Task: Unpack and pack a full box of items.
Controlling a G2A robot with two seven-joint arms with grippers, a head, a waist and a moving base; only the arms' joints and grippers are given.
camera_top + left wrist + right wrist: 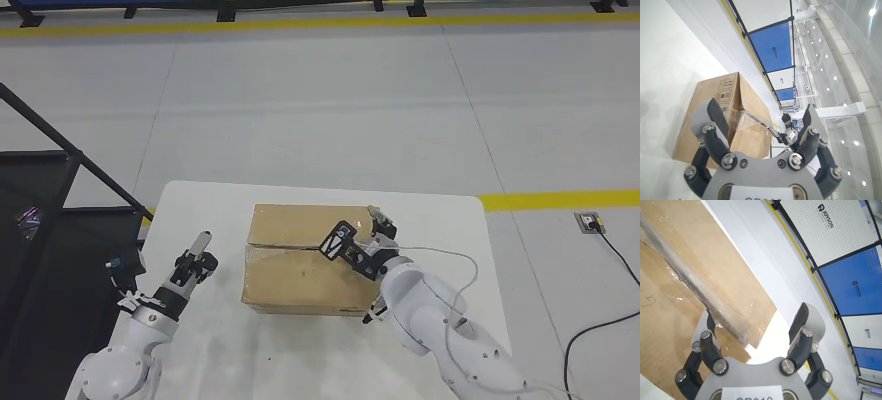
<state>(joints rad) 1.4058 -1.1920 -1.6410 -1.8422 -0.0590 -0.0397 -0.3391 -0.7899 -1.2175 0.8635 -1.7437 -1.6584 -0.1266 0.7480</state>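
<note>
Closed cardboard box (290,275) lying flat in the middle of the white table (210,210), both grippers spread and holding nothing.

The box's long axis runs left to right, with its top up. Its flap seam follows that axis under crinkled clear tape (696,289). The right gripper (359,230) (755,313) is at the box's right end, jaws wide apart, with a flap corner between them. The left gripper (197,250) (761,106) stands well apart off the box's left end, pointing towards it, jaws also wide apart.
</note>
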